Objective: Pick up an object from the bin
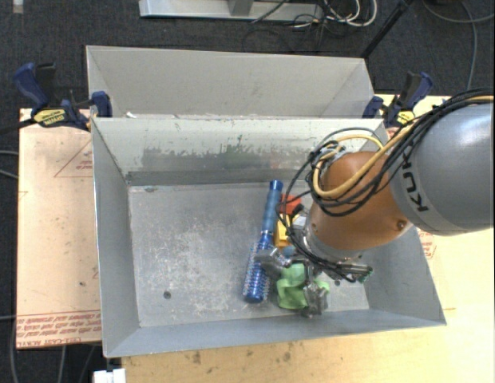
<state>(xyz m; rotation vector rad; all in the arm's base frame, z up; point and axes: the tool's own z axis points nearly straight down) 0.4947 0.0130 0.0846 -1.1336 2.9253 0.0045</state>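
My gripper is low in the bin's front right corner, under the orange wrist cover. It sits right on a crumpled green thing lying on the bin floor. A long blue brush with a ribbed, bristled end lies just left of it, running from the middle of the bin toward the front. Its front end touches the gripper's left side. A small yellow and red thing peeks out beside the brush, partly hidden by the cover.
The arm and its cables cover the bin's right side. The right and front walls of the bin slope up close to the gripper. Bare grey floor stretches across the left half of the bin.
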